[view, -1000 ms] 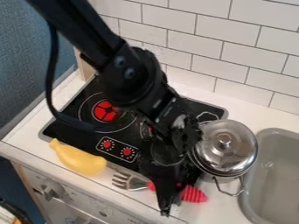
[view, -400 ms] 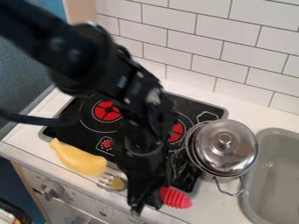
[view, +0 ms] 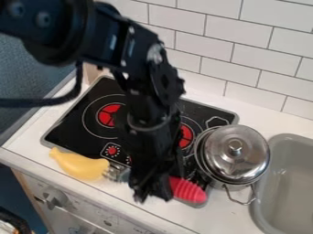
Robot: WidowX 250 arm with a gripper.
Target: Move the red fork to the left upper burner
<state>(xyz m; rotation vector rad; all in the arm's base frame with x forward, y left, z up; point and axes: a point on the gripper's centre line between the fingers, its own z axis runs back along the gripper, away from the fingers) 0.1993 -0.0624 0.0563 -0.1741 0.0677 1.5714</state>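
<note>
The black gripper (view: 151, 194) hangs at the stove's front edge, shut around the middle of the red fork (view: 188, 190). The fork's ribbed red handle sticks out on the right, in front of the pot. On the left its metal tines (view: 116, 172) show close beside the yellow toy; whether they touch it, I cannot tell. The gripper covers the part between. The left upper burner (view: 109, 114), a red disc within a white ring, lies up and left of the gripper, partly behind the arm.
A yellow banana-like toy (view: 79, 165) lies along the stove's front left edge. A lidded metal pot (view: 235, 154) stands on the right, with a grey sink (view: 292, 183) beyond it. Behind rises a white tiled wall (view: 245, 59). Another burner (view: 185, 136) lies behind the gripper.
The gripper and fork first shifted left together, then rose slightly, with the tines now nearer the stove. The yellow toy has turned a little. The upper arm has swung left.
</note>
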